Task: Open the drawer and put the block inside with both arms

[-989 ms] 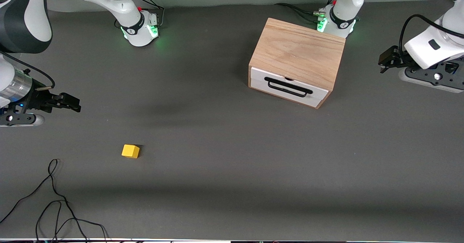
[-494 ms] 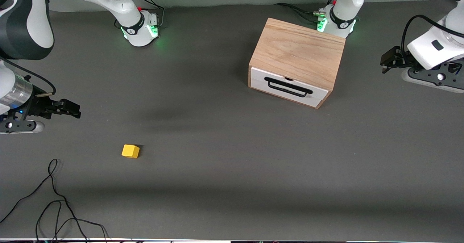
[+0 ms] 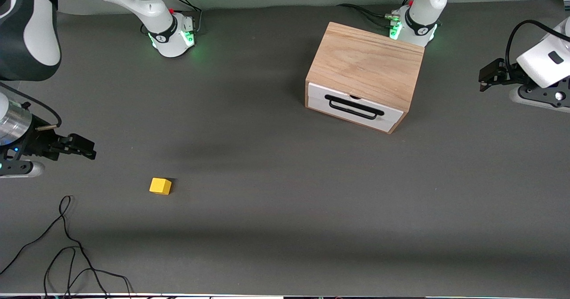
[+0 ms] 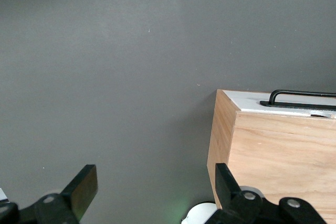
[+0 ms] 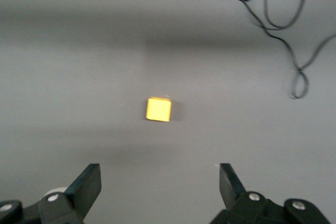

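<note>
Closest to the front camera there's a loose black cable (image 3: 67,250) looped on the dark grey counter (image 3: 276,210), down at the right arm's end. A bit farther in sits the block (image 3: 160,186), a small yellow cube all on its own on the counter, nothing touching it. In the front view it's at about 4 o'clock from the right pincer (image 3: 87,149).

That right pincer hangs in the air over bare counter at the right arm's end, fingers spread wide and holding nothing. The right wrist view shows both fingertips (image 5: 86,182) well apart with the block (image 5: 158,109) lying on the counter between and past them, and the cable (image 5: 283,19) curling off to one side.

Farther still, the oak cabinet (image 3: 367,63) sits toward the left arm's end, right up by the left arm's green-lit base (image 3: 412,25). From the block it's at roughly 2 o'clock, well apart. The drawer (image 3: 354,107) is fully pushed in, white front facing the camera at a slight angle, black bar handle (image 3: 354,106) across it.

The left pincer (image 3: 487,76) is up in the air over the counter at the left arm's end, around 3 o'clock from the cabinet and clear of it. Its fingers (image 4: 81,190) are spread wide too, empty; the left wrist view catches a corner of the cabinet (image 4: 278,150) and the handle (image 4: 302,98).
</note>
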Motion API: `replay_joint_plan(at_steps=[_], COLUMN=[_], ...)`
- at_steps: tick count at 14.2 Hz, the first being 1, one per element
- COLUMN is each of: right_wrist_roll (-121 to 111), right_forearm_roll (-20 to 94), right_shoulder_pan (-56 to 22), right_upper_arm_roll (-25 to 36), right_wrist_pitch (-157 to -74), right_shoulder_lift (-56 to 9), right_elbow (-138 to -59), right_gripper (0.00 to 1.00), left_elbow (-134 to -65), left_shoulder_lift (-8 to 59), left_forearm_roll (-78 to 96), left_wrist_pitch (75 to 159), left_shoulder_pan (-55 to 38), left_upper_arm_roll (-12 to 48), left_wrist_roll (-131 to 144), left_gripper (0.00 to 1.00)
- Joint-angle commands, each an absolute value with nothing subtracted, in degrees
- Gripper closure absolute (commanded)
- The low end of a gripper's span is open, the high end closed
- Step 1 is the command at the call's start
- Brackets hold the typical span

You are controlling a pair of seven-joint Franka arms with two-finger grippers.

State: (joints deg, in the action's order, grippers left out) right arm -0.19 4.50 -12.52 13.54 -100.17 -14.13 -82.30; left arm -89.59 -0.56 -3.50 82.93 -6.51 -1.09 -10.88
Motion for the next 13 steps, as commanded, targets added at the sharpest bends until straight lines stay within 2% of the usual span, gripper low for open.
replay_joint_plan(at_steps=[1, 11, 13], right_wrist_roll=[0.26, 0.26, 0.35], right_forearm_roll=[6.94, 6.33, 6.15], right_shoulder_pan=[-12.04, -12.04, -12.04], right_upper_arm_roll=[13.97, 13.97, 14.06], right_wrist_pitch=[-99.4, -99.32, -99.32], right_shoulder_lift=[-16.79, -17.67, -17.75], right_elbow=[-78.57, -78.93, -79.01], right_gripper=[0.0, 0.0, 0.0], left_elbow=[-90.7, -90.53, -88.08], left_shoulder_lift=[-1.76, -1.23, 0.86], left_forearm_roll=[-3.08, -3.08, -3.08], left_wrist_pitch=[83.23, 84.02, 83.59], left_shoulder_pan=[-8.44, -7.91, -8.09], left_upper_arm_roll=[-2.37, -2.55, -2.55], left_wrist_roll=[-11.6, -11.6, -11.17], left_gripper=[0.0, 0.0, 0.0])
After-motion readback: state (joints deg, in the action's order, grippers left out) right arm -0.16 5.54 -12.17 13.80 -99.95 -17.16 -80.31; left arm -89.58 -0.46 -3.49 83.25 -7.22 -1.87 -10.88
